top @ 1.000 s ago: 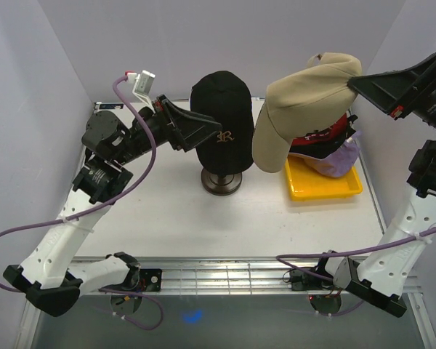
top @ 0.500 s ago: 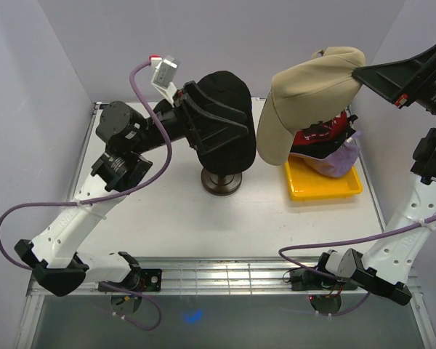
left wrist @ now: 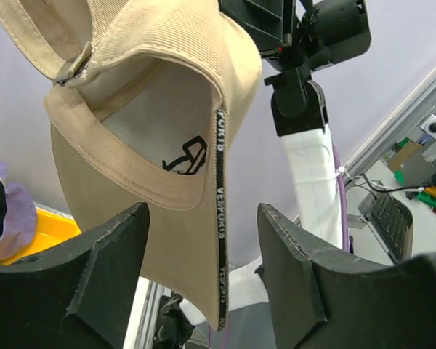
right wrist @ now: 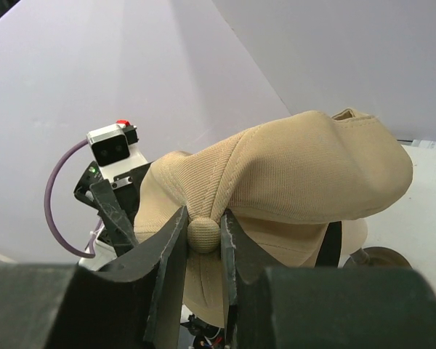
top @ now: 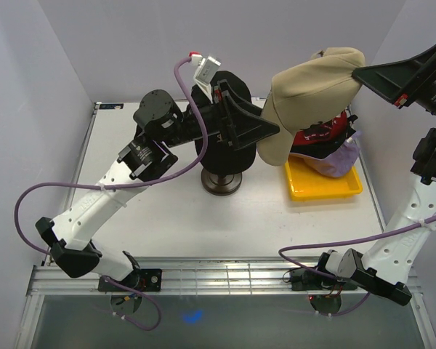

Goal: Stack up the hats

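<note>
A tan hat point(top: 312, 91) hangs in the air over the right side of the table. My right gripper point(right wrist: 203, 236) is shut on the button at its crown. My left gripper point(left wrist: 203, 240) is open, and the tan hat's brim edge point(left wrist: 221, 218) hangs between its fingers point(left wrist: 109, 254) without touching them. In the top view the left gripper point(top: 274, 132) reaches across a black hat point(top: 219, 158) that sits on the mannequin head and is mostly hidden by the arm. A red hat point(top: 321, 137) and a lavender hat point(top: 343, 161) lie piled in the yellow tray point(top: 323, 187).
The mannequin's dark round base point(top: 221, 182) stands mid-table. The yellow tray lies at the right, beneath the hanging hat. Grey walls close in the left, back and right sides. The right arm point(left wrist: 305, 94) rises to the right of the tan hat.
My left arm has swung right, from beside the black hat across it to the tan hat's brim, staying open. The right gripper has held the tan hat almost still.
</note>
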{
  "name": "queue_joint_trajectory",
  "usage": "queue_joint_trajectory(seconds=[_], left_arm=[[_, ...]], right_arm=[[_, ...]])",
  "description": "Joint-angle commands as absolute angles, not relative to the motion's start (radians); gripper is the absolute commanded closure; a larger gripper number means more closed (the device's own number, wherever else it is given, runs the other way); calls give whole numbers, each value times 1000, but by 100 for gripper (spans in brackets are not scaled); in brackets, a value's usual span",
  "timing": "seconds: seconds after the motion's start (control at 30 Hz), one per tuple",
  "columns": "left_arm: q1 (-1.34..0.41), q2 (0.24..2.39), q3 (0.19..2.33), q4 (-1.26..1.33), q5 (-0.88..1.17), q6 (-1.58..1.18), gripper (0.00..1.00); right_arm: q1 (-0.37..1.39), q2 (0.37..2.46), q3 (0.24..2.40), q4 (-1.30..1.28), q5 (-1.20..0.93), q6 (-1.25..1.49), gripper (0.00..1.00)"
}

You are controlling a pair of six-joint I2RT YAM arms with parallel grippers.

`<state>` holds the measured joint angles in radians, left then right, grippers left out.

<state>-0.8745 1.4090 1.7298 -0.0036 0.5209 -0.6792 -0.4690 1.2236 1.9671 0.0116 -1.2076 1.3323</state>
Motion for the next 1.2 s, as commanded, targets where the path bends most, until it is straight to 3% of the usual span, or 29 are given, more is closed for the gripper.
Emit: queue_joint_trajectory(seconds=[0.0, 0.03, 0.17, 0.2, 0.3, 0.4, 0.43, 0.53, 0.73, 0.93, 1.17], left_arm=[[-887, 1414, 1796, -37, 494, -652, 30], [-893, 1420, 1805, -46, 492, -652, 31], [-903, 1445, 1827, -49, 489, -655, 56], [-905, 1454, 1832, -54, 488, -657, 73], [-907, 1483, 1884, -90, 494, -667, 100], [-907, 1499, 1917, -104, 457, -690, 100], [-905, 1493, 1921, -103, 431, -702, 100], [-902, 1489, 1945, -97, 345, -748, 100], [-812, 1516, 2002, -9, 311, -928, 100], [-680, 1525, 2013, 110, 307, -1086, 100], [-549, 1494, 1901, 267, 268, -1349, 100]], right_arm=[[-466, 1209, 1982, 23, -1193, 1332, 92], [-465, 1209, 1982, 21, -1193, 1331, 92], [-465, 1215, 1982, 15, -1190, 1328, 92], [-465, 1215, 1982, 15, -1190, 1325, 92], [-465, 1224, 1982, 11, -1187, 1321, 92], [-465, 1241, 1980, 3, -1178, 1312, 80], [-465, 1250, 1980, 2, -1174, 1310, 64], [-465, 1302, 1967, -52, -1154, 1315, 44], [-456, 1422, 2022, -164, -1089, 1272, 31], [-338, 1639, 2308, -599, -884, 987, 26], [-101, 1586, 2100, -660, -562, 801, 25]])
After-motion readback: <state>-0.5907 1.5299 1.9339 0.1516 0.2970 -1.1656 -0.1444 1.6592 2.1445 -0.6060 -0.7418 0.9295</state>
